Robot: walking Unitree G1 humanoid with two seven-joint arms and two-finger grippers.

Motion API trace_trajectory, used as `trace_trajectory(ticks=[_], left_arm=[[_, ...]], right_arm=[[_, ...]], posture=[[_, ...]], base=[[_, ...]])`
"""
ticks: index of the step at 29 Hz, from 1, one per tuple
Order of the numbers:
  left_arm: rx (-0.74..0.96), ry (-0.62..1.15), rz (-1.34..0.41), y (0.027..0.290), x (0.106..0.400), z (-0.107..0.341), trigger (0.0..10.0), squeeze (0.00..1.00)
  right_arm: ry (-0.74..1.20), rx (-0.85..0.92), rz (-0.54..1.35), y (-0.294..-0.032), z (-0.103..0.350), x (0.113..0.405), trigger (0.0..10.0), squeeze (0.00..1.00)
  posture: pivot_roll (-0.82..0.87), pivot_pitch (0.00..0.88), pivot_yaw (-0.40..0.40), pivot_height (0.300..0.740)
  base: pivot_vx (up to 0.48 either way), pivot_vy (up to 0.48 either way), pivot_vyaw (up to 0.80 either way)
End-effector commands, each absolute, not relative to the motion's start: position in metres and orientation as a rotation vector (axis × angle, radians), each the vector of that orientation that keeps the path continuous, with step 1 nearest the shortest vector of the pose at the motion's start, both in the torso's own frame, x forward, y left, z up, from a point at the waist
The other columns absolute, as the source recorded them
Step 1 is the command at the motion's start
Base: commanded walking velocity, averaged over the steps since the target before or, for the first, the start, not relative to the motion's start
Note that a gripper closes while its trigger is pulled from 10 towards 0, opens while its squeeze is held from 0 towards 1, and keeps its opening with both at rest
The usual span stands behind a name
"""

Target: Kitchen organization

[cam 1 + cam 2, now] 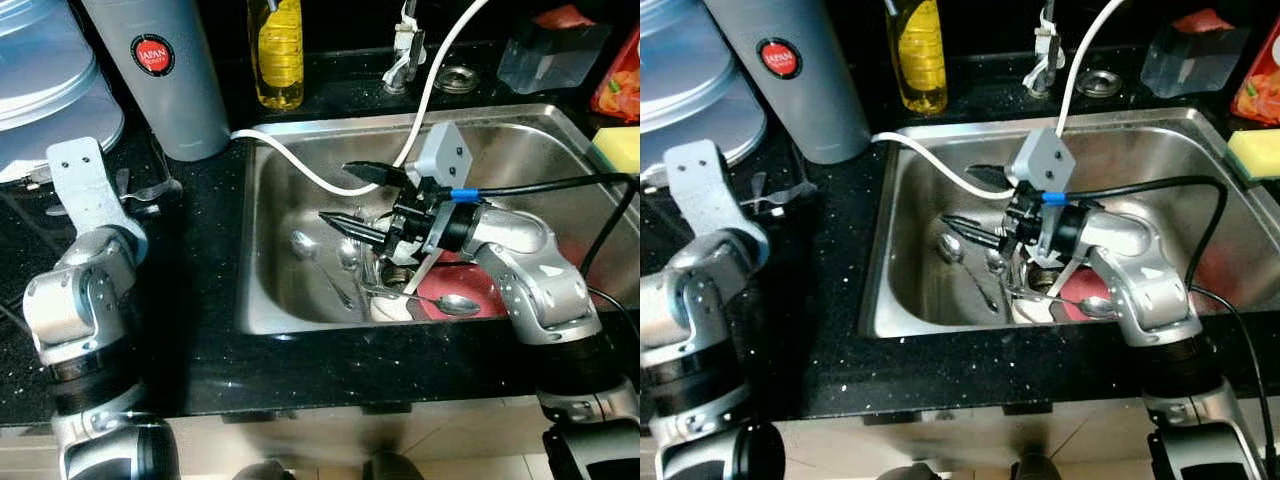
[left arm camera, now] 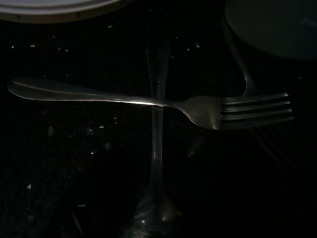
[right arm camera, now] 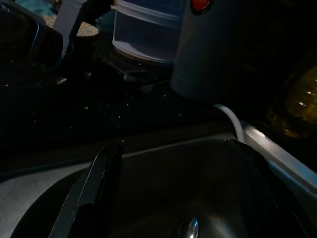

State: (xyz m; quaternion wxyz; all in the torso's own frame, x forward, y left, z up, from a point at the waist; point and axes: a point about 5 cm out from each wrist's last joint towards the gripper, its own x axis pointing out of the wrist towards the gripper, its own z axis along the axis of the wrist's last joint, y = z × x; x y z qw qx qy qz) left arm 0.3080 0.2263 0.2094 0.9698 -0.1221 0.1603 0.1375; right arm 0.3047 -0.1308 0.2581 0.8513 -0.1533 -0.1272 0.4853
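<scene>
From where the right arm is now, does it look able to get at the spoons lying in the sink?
Probably yes. The right gripper hangs open over the sink, well above the spoons, and nothing lies between them; the white hose runs behind it.

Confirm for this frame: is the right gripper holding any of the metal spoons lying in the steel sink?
No: the right gripper hovers over the stainless steel sink with its jaws open and empty, the metal spoons lying loose below.

Spoons and a red plate crowd the sink floor around the drain, leaving its left wall side bare. A white hose crosses the rim, while a grey canister and yellow bottle line the tabletop behind.
</scene>
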Motion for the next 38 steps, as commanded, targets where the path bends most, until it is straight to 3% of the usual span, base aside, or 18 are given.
trace_trajectory(ticks=[1, 2, 3, 4, 18, 23, 38], left_arm=[[-0.267, 0.447, 0.311, 0.231, 0.304, 0.184, 4.0, 0.00], [-0.267, 0.447, 0.311, 0.231, 0.304, 0.184, 4.0, 0.00], [-0.266, 0.461, 0.322, 0.232, 0.302, 0.180, 2.5, 0.00], [-0.255, 0.471, 0.334, 0.233, 0.300, 0.177, 0.0, 0.00], [-0.342, 0.449, 0.361, 0.231, 0.299, 0.177, 0.0, 0.00], [-0.167, 0.348, 0.359, 0.228, 0.303, 0.197, 0.0, 0.00], [-0.017, 0.074, 0.086, 0.179, 0.307, 0.252, 0.0, 0.00]], right_arm=[[-0.292, -0.311, 1.033, -0.128, 0.261, 0.303, 10.0, 0.00], [-0.292, -0.311, 1.033, -0.128, 0.261, 0.303, 10.0, 0.00], [-0.294, -0.310, 1.029, -0.129, 0.262, 0.303, 10.0, 0.00], [-0.295, -0.310, 1.025, -0.130, 0.262, 0.303, 10.0, 0.00], [-0.306, -0.305, 1.011, -0.132, 0.264, 0.305, 10.0, 0.00], [-0.312, -0.307, 1.002, -0.133, 0.266, 0.306, 10.0, 0.00], [-0.323, -0.307, 0.997, -0.132, 0.268, 0.307, 10.0, 0.00]], posture=[[-0.01, 0.097, 0.100, 0.740], [-0.01, 0.097, 0.100, 0.740], [-0.01, 0.097, 0.100, 0.740], [-0.01, 0.098, 0.099, 0.740], [-0.01, 0.091, 0.093, 0.740], [-0.02, 0.086, 0.091, 0.740], [-0.02, 0.081, 0.090, 0.740]], base=[[0.000, 0.000, 0.00], [0.000, 0.000, 0.00], [0.000, 0.000, 0.00], [0.000, 0.000, 0.00], [0.000, 0.000, 0.00], [0.000, 0.000, 0.00], [0.000, 0.000, 0.00]])
